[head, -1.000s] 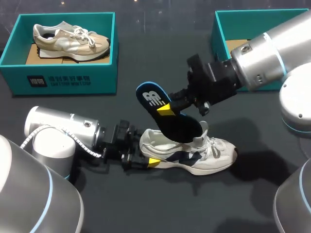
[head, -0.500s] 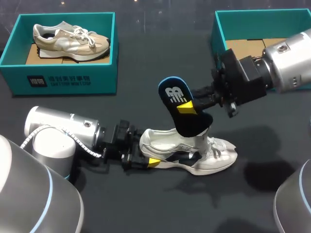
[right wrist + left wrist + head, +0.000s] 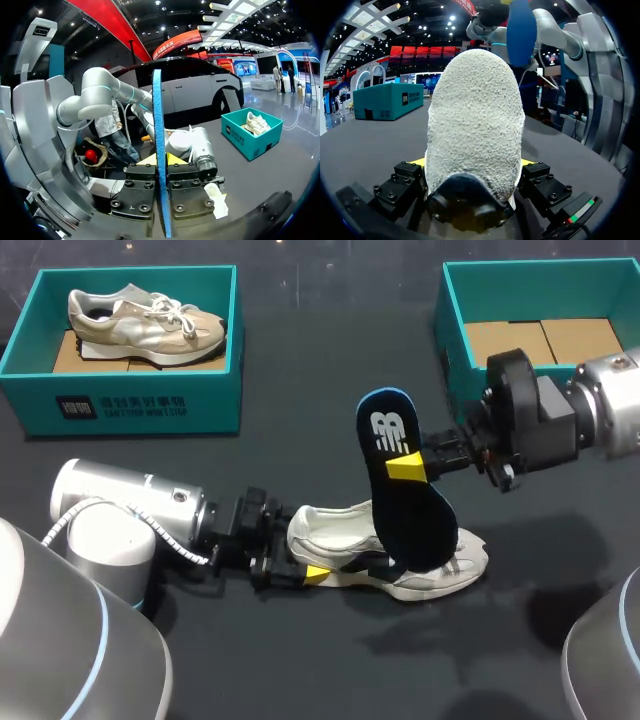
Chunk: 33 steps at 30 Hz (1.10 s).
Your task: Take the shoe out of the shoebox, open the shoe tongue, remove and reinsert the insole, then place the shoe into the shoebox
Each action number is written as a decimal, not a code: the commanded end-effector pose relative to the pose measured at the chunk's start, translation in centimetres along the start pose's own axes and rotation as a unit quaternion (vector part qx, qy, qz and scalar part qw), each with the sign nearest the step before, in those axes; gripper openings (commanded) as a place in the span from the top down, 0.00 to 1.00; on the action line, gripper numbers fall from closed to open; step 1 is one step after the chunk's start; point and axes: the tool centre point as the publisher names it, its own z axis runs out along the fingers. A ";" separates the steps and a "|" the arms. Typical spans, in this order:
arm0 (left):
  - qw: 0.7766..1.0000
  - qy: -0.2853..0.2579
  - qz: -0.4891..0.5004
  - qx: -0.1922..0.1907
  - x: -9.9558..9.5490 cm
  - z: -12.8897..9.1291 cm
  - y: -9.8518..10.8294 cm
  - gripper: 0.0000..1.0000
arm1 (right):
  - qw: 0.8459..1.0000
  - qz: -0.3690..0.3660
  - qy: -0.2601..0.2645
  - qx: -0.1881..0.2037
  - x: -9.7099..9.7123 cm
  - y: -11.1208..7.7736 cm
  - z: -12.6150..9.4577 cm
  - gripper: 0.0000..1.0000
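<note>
Insole (image 3: 410, 510) clamped in my right pincer (image 3: 405, 467), over shoe (image 3: 445, 565) on bench (image 3: 330, 390); my left pincer (image 3: 303, 562) grips shoe's heel, at its 9 o'clock end.

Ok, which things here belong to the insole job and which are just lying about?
Job: white shoe, insole, left hand gripping the shoe, right hand gripping the insole, probably the right box, which holds no shoe.
Lying about: left box, beige shoe inside it.
</note>
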 end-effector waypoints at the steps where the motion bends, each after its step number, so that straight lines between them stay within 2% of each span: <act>1: 1.000 0.000 0.000 -0.002 0.0 0.1 0.0 1.00 | 0.999 0.004 -0.029 -0.015 2.2 -1.4 -0.8 1.00; 11: 1.000 0.000 0.000 -0.002 0.0 0.1 0.0 1.00 | 0.999 0.004 -0.029 -0.015 2.2 -1.4 -0.8 1.00; 17: 1.000 0.000 0.000 -0.002 0.0 0.1 0.0 1.00 | 0.991 0.081 -0.064 -0.079 3.8 -2.7 -1.2 1.00; 21: 1.000 0.000 0.000 -0.002 0.0 0.1 0.0 1.00 | 0.988 0.089 -0.062 -0.108 4.3 -2.8 -0.8 1.00; 24: 1.000 0.000 0.000 -0.002 0.0 0.1 0.0 1.00 | 0.983 0.082 -0.052 -0.153 4.3 -2.9 -0.3 1.00; 33: 1.000 0.000 0.000 -0.002 0.0 0.1 0.0 1.00 | 0.983 0.082 -0.052 -0.153 4.3 -2.9 -0.3 1.00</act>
